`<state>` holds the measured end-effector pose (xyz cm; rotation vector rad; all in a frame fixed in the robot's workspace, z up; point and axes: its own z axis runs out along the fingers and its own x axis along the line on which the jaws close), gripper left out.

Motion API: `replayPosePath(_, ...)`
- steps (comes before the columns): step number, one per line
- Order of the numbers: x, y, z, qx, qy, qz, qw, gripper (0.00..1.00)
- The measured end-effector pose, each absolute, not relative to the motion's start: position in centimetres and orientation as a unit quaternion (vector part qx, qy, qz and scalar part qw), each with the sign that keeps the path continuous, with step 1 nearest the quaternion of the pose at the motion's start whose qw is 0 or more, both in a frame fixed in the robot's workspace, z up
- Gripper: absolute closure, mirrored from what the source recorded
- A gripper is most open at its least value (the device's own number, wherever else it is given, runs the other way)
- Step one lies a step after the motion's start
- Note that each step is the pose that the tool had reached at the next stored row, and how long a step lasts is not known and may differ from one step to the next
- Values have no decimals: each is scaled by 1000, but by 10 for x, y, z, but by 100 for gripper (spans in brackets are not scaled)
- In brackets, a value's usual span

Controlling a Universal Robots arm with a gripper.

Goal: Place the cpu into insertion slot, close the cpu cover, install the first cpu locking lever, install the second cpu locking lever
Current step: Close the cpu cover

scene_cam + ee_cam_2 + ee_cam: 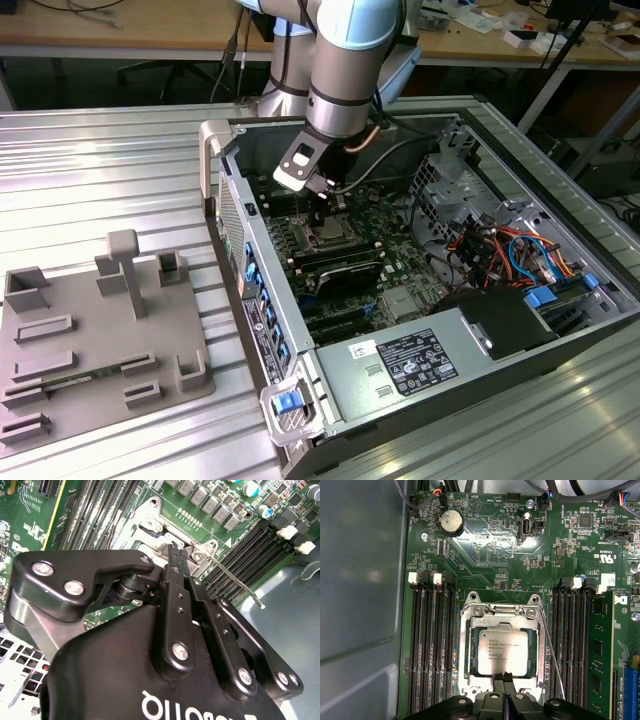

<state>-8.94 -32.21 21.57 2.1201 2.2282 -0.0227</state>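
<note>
The small flat silvery cpu (502,652) lies in the silver-rimmed insertion slot (473,650), the thin silver-frame cpu cover (500,620) down over it; the black pincer (503,679), tips together, sits on the cover's edge (a slip could scratch the green board (485,545)); in the exterior view, the grey case wall (233,205) crowds it at 9 o'clock, coloured cables (500,245) at 3 o'clock.

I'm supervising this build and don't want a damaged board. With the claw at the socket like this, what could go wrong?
The claw, shut, has its tips at the edge of the cpu cover, right beside the cpu; a slip might scrape the chip or the circuit board. The wire lever angles loose toward the memory slots, so the cover may be unlocked and could lift.
</note>
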Motion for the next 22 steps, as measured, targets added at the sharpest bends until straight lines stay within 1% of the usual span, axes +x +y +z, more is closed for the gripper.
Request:
replayPosePath(13, -92, -322, 213, 688, 725, -7, 33, 89)
replayPosePath(22, -93, -322, 206, 686, 727, -10, 30, 89)
